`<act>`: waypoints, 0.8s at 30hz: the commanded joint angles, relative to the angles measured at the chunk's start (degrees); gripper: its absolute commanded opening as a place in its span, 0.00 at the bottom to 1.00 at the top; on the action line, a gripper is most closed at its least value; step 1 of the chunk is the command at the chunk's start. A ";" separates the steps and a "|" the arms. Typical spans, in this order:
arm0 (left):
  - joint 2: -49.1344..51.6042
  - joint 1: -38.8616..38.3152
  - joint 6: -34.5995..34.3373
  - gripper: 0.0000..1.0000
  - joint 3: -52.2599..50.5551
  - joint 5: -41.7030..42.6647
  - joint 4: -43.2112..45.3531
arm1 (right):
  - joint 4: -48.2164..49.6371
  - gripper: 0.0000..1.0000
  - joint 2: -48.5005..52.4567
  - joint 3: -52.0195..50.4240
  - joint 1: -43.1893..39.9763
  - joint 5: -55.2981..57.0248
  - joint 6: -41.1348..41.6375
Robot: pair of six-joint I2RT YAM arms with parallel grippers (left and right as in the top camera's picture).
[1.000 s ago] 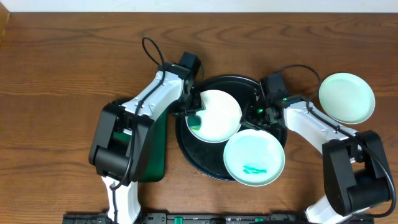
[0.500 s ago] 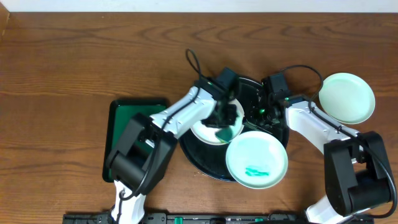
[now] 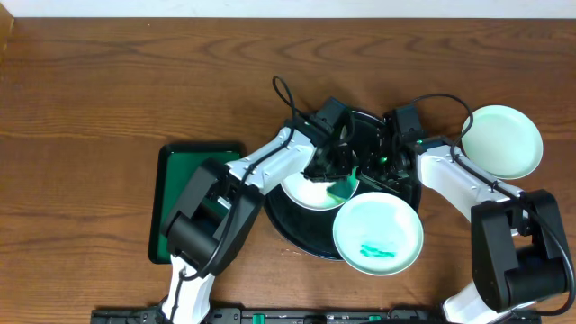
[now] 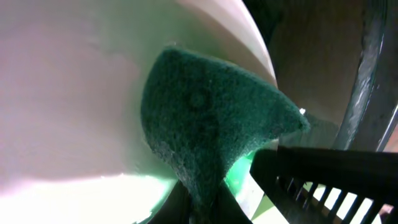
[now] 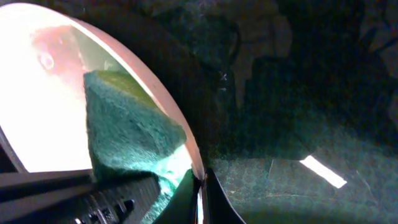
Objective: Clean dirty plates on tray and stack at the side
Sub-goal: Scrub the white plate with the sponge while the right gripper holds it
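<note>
The black tray [image 3: 292, 229] sits at the table's middle. A white plate [image 3: 306, 191] lies on it, partly under my left arm. My left gripper [image 3: 337, 175] is shut on a dark green sponge [image 4: 205, 127] pressed on that plate's right part [image 4: 68, 93]. My right gripper [image 3: 382, 171] is shut on the white plate's rim [image 5: 196, 163], with the sponge [image 5: 124, 134] just inside it. A mint plate with teal smears [image 3: 378, 233] lies on the tray's front right. Another mint plate [image 3: 502, 141] sits on the table at the right.
A dark green rectangular tray [image 3: 184, 202] lies left of the black tray, under my left arm. Cables loop above both wrists. Bare wooden table [image 3: 108, 90] runs to the far left and back.
My left gripper with the sponge has swept from the white plate's left edge across to its right part. The smeared mint plate has shifted slightly right. The right gripper kept its hold on the rim.
</note>
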 commanded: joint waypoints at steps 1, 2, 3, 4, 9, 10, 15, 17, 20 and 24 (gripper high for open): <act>3.19 3.17 -0.74 0.07 -0.55 -11.98 2.10 | -1.11 0.01 0.37 -1.11 -0.57 2.54 -0.68; 3.19 4.00 -0.26 0.07 -0.55 -14.16 2.03 | -1.18 0.01 0.37 -1.11 -0.57 2.54 -0.68; 3.19 4.83 0.37 0.07 -0.55 -16.06 1.88 | -1.38 0.02 0.37 -1.11 -0.55 2.56 -0.68; 3.19 5.70 0.52 0.07 -0.55 -17.97 1.53 | -1.51 0.02 0.37 -1.14 -0.55 2.54 -0.68; 3.19 10.21 1.77 0.07 -0.55 -24.61 -0.39 | -1.66 0.02 0.37 -1.11 -0.55 2.58 -0.68; 3.19 11.06 2.60 0.07 -0.55 -25.35 -0.81 | -1.68 0.01 0.37 -1.14 -0.57 2.60 -0.68; 3.17 13.97 5.38 0.07 -0.55 -31.56 -5.14 | -1.73 0.01 0.37 -1.11 -0.57 2.60 -0.68; 3.17 14.53 5.97 0.07 -0.55 -34.38 -7.89 | -1.73 0.01 0.37 -1.11 -0.57 2.89 -0.68; 3.17 14.67 5.53 0.07 -0.55 -37.75 -12.90 | -1.73 0.01 0.37 -1.11 -0.57 2.99 -0.68; 3.15 14.56 4.46 0.07 -0.55 -39.87 -18.45 | -1.77 0.02 0.37 -1.11 -0.57 2.97 -0.98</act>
